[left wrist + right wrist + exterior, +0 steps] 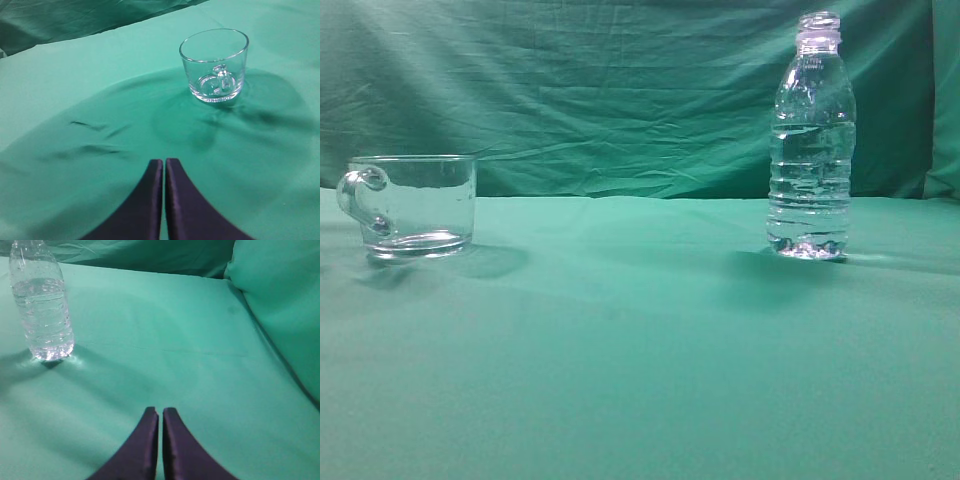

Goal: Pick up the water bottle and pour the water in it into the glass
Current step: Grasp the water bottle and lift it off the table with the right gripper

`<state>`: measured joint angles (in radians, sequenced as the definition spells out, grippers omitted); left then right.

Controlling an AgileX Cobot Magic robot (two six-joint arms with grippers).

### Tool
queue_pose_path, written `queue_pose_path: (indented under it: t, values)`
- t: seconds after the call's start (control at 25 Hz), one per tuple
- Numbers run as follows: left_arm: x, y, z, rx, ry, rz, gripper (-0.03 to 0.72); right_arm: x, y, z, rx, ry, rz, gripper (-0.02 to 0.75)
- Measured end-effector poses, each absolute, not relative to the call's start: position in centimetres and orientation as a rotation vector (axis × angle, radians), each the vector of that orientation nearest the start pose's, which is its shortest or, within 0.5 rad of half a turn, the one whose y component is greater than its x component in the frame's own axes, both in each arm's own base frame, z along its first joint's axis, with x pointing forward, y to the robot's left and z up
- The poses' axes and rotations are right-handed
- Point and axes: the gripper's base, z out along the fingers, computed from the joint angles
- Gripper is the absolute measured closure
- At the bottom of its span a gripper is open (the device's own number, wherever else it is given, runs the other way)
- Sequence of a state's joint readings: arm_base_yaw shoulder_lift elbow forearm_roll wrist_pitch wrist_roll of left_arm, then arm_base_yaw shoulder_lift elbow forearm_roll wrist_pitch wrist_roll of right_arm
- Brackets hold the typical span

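The water bottle (810, 140) stands upright and capless on the right of the green table, water (809, 185) filling it to about two thirds. It also shows at the far left of the right wrist view (42, 305). The glass (415, 205), a clear mug with its handle to the left, stands empty on the left; it also shows in the left wrist view (215, 65). My left gripper (164, 162) is shut and empty, well short of the glass. My right gripper (160, 412) is shut and empty, to the right of the bottle. Neither gripper shows in the exterior view.
A green cloth covers the table (640, 350) and hangs as a backdrop (600, 90). A raised green fold (280, 305) rises at the right of the right wrist view. Wrinkles (95, 137) lie in the cloth left of the glass.
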<state>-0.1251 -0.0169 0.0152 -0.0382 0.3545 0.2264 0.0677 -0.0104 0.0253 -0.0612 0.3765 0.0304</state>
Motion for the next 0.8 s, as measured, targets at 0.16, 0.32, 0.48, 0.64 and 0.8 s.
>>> queue_pose_path:
  t: [0.16,0.32,0.48,0.64,0.8]
  values:
    - [5.2,-0.78,17.71,0.298,1.812,0.034,0.688,5.25,0.15,17.14,-0.073,1.873,0.007,0.738]
    - [5.2,-0.78,17.71,0.298,1.812,0.034,0.688,5.25,0.15,17.14,-0.073,1.873,0.007,0.738]
    - [5.2,-0.78,17.71,0.298,1.812,0.034,0.688,5.25,0.15,17.14,-0.073,1.873,0.007,0.738]
    - [5.2,-0.78,17.71,0.298,1.812,0.034,0.688,5.25,0.15,17.14,-0.073,1.873,0.007,0.738]
    - [5.2,-0.78,17.71,0.298,1.812,0.034,0.688,5.25,0.15,17.14,-0.073,1.873,0.007,0.738]
